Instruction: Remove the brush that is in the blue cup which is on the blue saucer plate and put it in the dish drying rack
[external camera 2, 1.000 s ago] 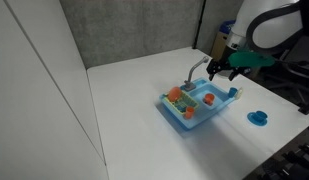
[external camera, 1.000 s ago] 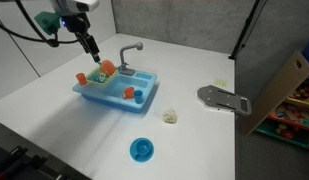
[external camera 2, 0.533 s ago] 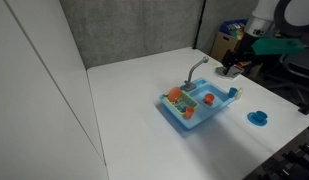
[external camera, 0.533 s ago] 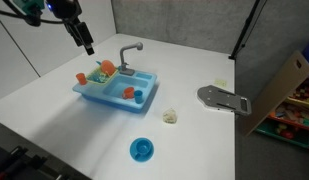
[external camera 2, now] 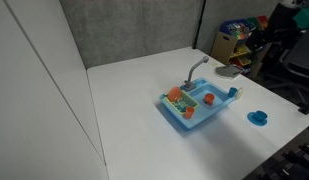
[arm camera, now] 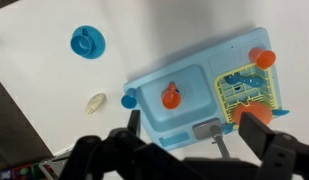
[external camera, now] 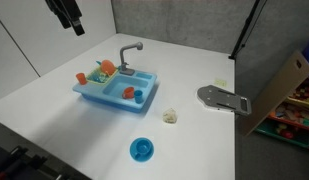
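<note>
White desk (external camera: 54, 100) under me, grey wall panels behind, and I'm hanging high above it all. My fingers (arm camera: 194, 150) stand wide apart with nothing between them, looking straight down in the wrist view. In an exterior view they sit at the top corner (external camera: 70, 16), well clear of everything.

Down there is the light-blue toy sink, with the dish drying rack (arm camera: 246, 92) on one half, yellow-green slots showing, an orange piece at its edge. The grey faucet (external camera: 129, 50) rises behind the basin.

Well apart from the sink, near the desk's front edge, sits the blue saucer plate (external camera: 142, 150) with the blue cup (arm camera: 85, 42) on it. The brush should be in that cup, but I can see from up here that it isn't.

Now the risks, as I judge them. That cup is light plastic: come down off-centre and I'd nudge it off the saucer or tip it. Close on the rim and I lift the cup. A slim brush could also slip while I'm carrying it.
</note>
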